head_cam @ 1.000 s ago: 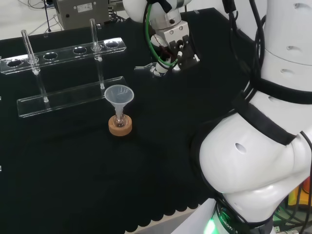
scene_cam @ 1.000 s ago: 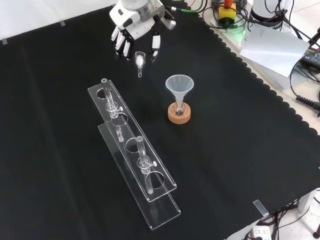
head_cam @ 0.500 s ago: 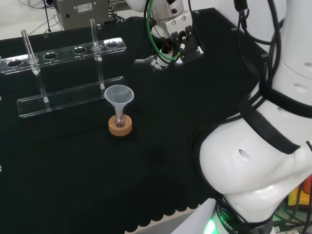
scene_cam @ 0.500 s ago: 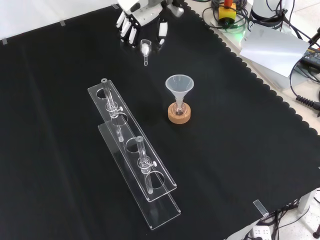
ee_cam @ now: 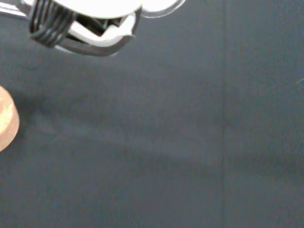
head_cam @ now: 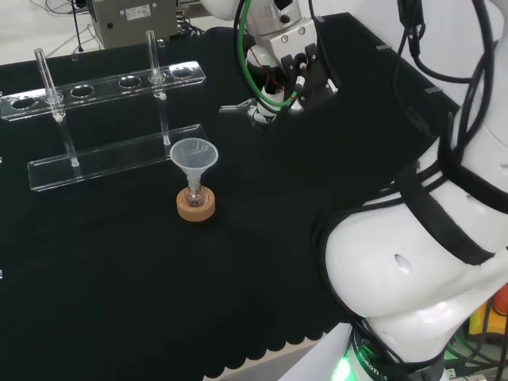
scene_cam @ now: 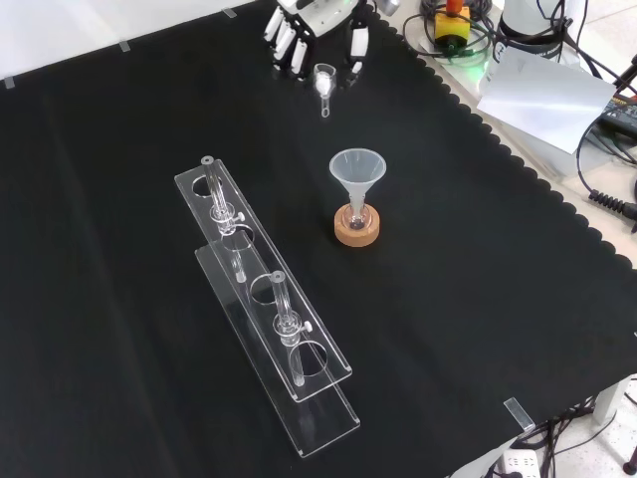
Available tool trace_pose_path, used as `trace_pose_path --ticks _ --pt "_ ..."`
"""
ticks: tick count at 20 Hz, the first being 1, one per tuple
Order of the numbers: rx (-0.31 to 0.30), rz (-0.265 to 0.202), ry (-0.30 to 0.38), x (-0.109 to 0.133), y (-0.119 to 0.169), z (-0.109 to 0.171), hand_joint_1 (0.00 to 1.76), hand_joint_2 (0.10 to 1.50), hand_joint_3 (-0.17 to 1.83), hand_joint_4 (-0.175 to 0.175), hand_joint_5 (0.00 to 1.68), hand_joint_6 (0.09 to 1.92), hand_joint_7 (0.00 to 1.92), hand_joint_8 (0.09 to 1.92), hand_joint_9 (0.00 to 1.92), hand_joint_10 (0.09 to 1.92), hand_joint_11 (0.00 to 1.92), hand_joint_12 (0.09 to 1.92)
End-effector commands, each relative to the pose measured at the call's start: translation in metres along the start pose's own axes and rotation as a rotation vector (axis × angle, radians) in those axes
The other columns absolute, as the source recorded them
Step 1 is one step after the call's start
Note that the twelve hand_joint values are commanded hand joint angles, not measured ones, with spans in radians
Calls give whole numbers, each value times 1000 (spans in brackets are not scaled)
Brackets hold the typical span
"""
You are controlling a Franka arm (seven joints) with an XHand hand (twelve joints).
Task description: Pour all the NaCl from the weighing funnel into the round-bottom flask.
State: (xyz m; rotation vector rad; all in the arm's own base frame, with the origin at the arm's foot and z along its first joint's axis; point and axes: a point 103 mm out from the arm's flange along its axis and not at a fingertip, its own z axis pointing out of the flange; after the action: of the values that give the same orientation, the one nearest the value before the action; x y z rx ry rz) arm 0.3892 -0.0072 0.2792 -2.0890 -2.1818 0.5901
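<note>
We see the hand (scene_cam: 317,22) at the far edge of the cloth (scene_cam: 478,299) in the front view, its fingers (scene_cam: 289,40) curled down around the weighing funnel (scene_cam: 323,82). The funnel hangs between the fingers and the thumb with its open cup up and its thin stem pointing sideways away from the hand, clear of the cloth. A little white matter seems to sit in the cup, though we cannot tell how much.

In the head view the hand (head_cam: 298,67) is up beside the arm's white links (head_cam: 429,254), and the weighing funnel (head_cam: 238,107) sticks out to its left as a thin pale piece.

The flask (scene_cam: 356,211) stands on a cork ring (scene_cam: 356,229) near the middle of the cloth, with a clear funnel (scene_cam: 357,169) seated in its neck, mouth up. In the front view this set is nearer than the hand and a little to the right of it, well apart from the weighing funnel. In the head view the flask set (head_cam: 195,194) lies left of and nearer than the hand.

A clear rack (scene_cam: 264,319) lies left of the flask in the front view, with two glass tubes (scene_cam: 281,304) standing in it.

In the wrist view we see dark cloth, a blurred part of the hand (ee_cam: 85,19), and an edge of the cork ring (ee_cam: 7,124).
</note>
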Motion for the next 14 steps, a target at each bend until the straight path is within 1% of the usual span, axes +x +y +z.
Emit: trace_pose_path --ticks 1,7,11,14 --pt "29 -16 0 13 -25 9 1097 628 835 175 1144 983 631 625 899 442 621 1208" --pt "45 -38 -36 26 -27 10 1097 626 838 175 1143 985 632 623 901 440 621 1209" --pt "53 -56 -77 35 -19 6 1097 626 840 175 1143 986 633 622 901 440 620 1209" --pt "61 -69 -90 37 -11 5 1097 625 841 175 1143 987 633 621 902 439 620 1209"
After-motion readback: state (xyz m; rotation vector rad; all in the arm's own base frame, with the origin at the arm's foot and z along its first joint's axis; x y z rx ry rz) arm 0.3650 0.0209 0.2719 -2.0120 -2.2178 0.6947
